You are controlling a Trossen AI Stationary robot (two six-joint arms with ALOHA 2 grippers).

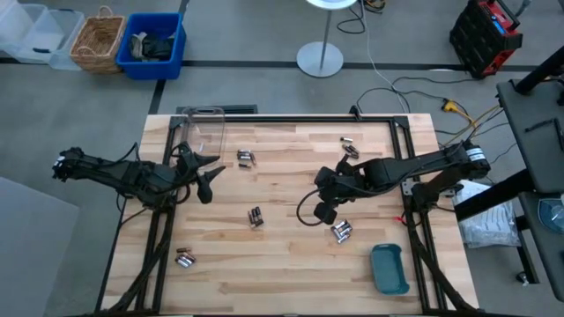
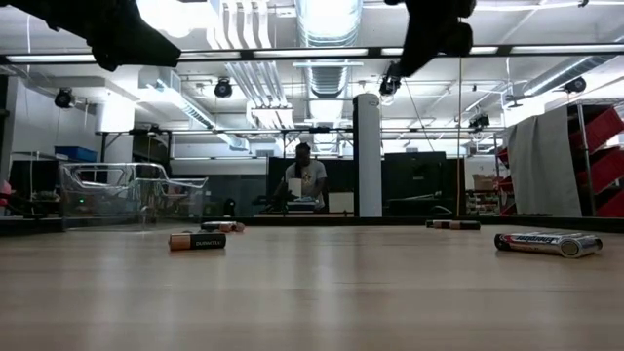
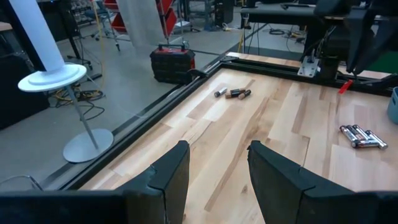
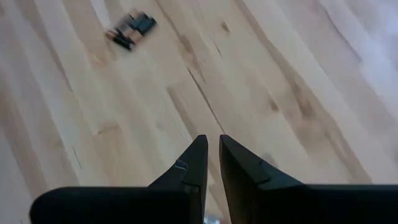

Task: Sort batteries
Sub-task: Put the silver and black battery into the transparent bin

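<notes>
batteries: small clusters scattered on the wooden table — one at centre, one by the right gripper, one near the front-left corner, one near the clear plastic box, one toward the far edge, right of centre.
handling: I judge them stiff, smooth, light and prone to roll; I'd pinch across the body mid-length, one cell at a time.
right gripper: hovers just beside the cluster near the teal tray; fingers almost closed, nothing between them.
left gripper: near the clear plastic box, fingers moderately apart, empty.
high view only: full layout, whole tray, all clusters.
low view only: a readable label on a cell; a person in the room behind.
wrist views: finger gaps, which I can't read from above.
</notes>
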